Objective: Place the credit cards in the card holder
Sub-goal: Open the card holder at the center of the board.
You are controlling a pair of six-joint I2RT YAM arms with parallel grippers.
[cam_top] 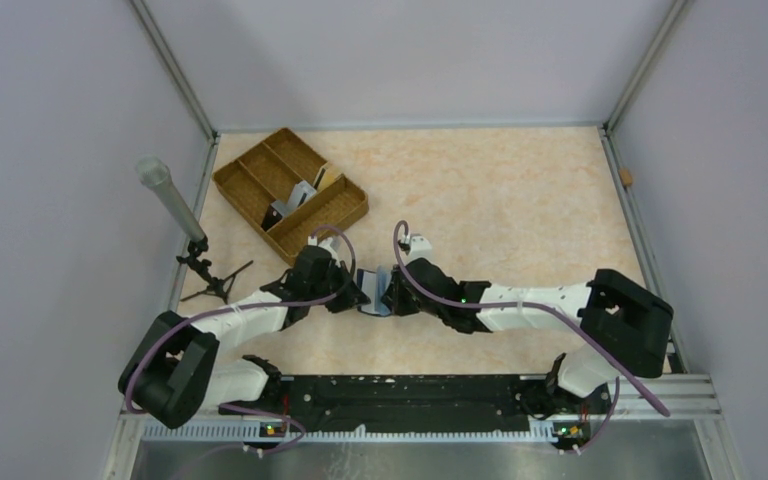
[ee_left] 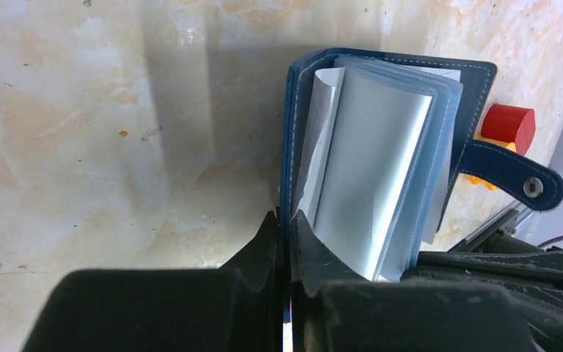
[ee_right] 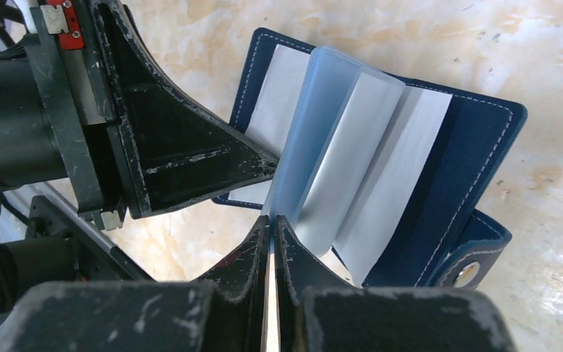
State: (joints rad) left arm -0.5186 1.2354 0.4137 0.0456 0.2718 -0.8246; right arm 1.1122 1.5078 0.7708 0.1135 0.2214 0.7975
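Navy-blue folding card holder (cam_top: 374, 292) sits open on the marbled beige surface (cam_top: 500, 200), near the brown woven divided tray (cam_top: 325, 215). Left hand (ee_left: 284, 218) is clamped on its cover edge; right hand (ee_right: 272, 221) is pinched together on a pale-blue inner sleeve (ee_right: 315, 147).

A robotics lab test cell: plain grey walls (cam_top: 50, 150), aluminium corner posts (cam_top: 173, 68), a slotted mounting rail (cam_top: 410, 396)

top looks down; wrist views closely share card holder (ee_left: 381, 161).
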